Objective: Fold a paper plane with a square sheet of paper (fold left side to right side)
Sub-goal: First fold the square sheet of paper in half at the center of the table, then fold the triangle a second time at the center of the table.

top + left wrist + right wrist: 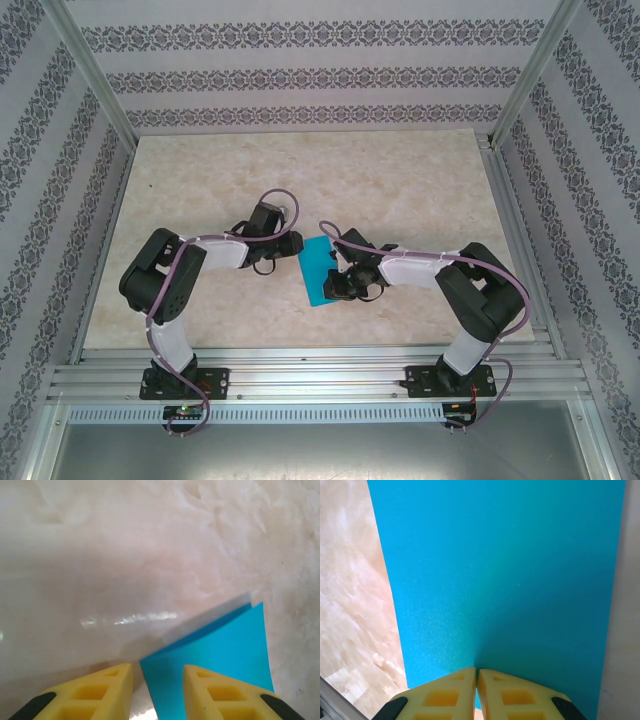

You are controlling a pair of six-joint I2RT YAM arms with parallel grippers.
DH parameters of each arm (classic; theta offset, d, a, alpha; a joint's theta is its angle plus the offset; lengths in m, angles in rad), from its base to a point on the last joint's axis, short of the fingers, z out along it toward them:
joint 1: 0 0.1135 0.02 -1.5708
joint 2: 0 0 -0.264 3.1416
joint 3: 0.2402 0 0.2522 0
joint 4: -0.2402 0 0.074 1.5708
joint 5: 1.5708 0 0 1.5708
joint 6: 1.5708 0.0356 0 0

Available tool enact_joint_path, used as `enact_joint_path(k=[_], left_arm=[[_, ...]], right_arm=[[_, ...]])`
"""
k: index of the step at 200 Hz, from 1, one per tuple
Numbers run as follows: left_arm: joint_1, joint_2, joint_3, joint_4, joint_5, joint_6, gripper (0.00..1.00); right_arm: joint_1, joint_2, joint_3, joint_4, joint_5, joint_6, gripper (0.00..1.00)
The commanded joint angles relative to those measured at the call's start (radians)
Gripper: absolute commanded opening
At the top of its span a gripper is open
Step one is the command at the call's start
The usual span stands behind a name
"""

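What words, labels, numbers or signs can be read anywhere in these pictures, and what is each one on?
None: no readable text in any view.
The sheet of paper is plain blue, the yellow fingers carry no marking, and the walls show only an ornamental pattern, not letters.
The small part below the left arm's base is too small to tell if it bears print.

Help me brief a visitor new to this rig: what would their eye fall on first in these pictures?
The bright cyan-blue sheet of paper, mid-table between the two arms, stands out against the pale marbled table. Close up, the right tool has its yellow fingers shut on the sheet's edge, while the left tool stands open with a corner of the sheet between its fingers.
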Motion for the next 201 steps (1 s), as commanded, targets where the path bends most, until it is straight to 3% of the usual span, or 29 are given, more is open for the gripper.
enact_joint_path(k=[1, 43, 82, 131, 201], left_arm=[[0.024, -0.032, -0.002, -0.023, -0.03, 0.051, 0.33], [0.022, -0.24, -0.121, -0.04, -0.008, 0.091, 0.35], [-0.031, -0.374, -0.23, -0.035, 0.089, 0.052, 0.36], [-0.132, -0.406, -0.294, 0.014, 0.091, -0.048, 0.37], [-0.146, -0.322, -0.326, 0.101, 0.098, -0.131, 0.38]], right_arm=[[0.021, 0.042, -0.036, -0.093, 0.064, -0.015, 0.14], [0.007, -0.141, 0.012, -0.09, 0.056, -0.012, 0.27], [-0.095, -0.254, 0.004, -0.104, 0.047, -0.04, 0.38], [-0.179, -0.139, 0.032, -0.068, 0.01, -0.136, 0.46], [-0.236, 0.094, 0.246, 0.014, -0.031, -0.262, 0.52]])
